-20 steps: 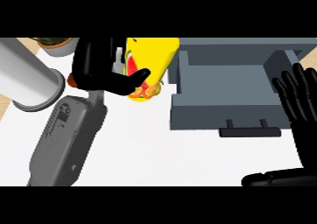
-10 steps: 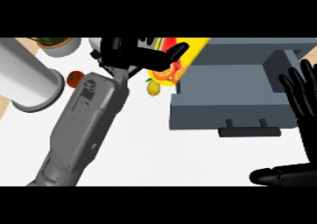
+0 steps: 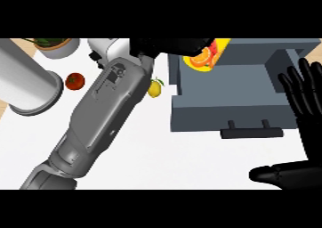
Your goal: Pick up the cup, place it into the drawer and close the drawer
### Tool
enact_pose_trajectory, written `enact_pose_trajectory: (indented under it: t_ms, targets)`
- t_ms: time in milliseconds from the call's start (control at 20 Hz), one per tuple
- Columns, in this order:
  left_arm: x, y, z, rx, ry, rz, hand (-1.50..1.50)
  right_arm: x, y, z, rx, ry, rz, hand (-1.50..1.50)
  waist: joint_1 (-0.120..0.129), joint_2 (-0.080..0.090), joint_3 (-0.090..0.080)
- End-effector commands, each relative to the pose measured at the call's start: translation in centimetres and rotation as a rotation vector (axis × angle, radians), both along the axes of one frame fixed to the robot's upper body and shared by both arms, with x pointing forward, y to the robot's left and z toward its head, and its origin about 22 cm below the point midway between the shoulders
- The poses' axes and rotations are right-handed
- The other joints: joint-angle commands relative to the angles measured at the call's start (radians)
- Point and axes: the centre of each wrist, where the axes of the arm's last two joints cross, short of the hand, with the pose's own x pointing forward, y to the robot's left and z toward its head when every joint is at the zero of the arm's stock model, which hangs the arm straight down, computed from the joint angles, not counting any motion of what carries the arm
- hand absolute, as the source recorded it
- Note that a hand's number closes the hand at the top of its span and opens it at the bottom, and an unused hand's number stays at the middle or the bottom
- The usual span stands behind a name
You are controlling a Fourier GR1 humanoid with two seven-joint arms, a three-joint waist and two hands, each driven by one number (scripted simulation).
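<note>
A tall grey cylinder (image 3: pixel 22 87) with a smooth metallic sheen stands at the tabletop's (image 3: pixel 163 156) left edge, a potted plant (image 3: pixel 53 44) in a pale pot behind it near the far left corner. Just right of the cylinder lies a small red tomato (image 3: pixel 75 81). The left forearm (image 3: pixel 98 120), grey and glossy, slants up from the near left edge across the white tabletop toward the far edge, passing between the tomato and a small yellow lemon (image 3: pixel 154 87) that lies just beside the drawer's left wall. At the far edge the left robot hand (image 3: pixel 173 45), black, is clamped on the cup (image 3: pixel 206 54), a yellow cup patterned with orange slices, held tilted over the far left corner of the open drawer (image 3: pixel 223 113). The drawer is a grey box with flat walls and a dark bar handle (image 3: pixel 251 132) on its near face. At the tabletop's right edge the right robot hand (image 3: pixel 308 120), black, rests with fingers straight and spread, pointing up alongside the drawer's right wall, its thumb (image 3: pixel 282 173) lying near the lower right corner.
</note>
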Motion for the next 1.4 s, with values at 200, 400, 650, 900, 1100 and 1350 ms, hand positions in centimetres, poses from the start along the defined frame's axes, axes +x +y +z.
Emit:
enact_pose_trajectory:
  t_ms: [200,400,650,900,1100,1350]
  targets:
    - [1.8,-1.7,-1.8,0.06,0.038,0.055,1.5,0.0,-1.0,1.3,0.008,-0.023,0.025,-1.5,-0.028,0.007,0.0]
    - [1.2,-2.5,-3.7,0.083,0.071,0.042,1.5,1.3,1.5,-0.8,-0.014,-0.018,0.033,-1.5,-0.046,0.013,0.0]
    - [1.3,-3.1,-4.5,0.183,0.075,0.056,1.5,0.7,-0.2,-0.2,-0.001,-0.023,0.063,-1.5,-0.065,0.013,0.001]
    - [1.6,-3.0,-4.9,0.222,0.085,0.058,1.5,0.6,1.1,0.8,0.008,-0.036,0.072,-1.5,-0.08,0.018,0.001]
    - [1.6,-3.3,-5.0,0.332,0.1,0.082,1.5,1.3,0.5,0.8,0.01,-0.035,0.087,-1.5,-0.083,0.019,0.001]
    - [1.2,-3.9,-5.0,0.361,0.082,0.106,-1.5,1.5,1.6,0.5,0.029,-0.034,0.093,-1.5,-0.101,0.024,0.002]
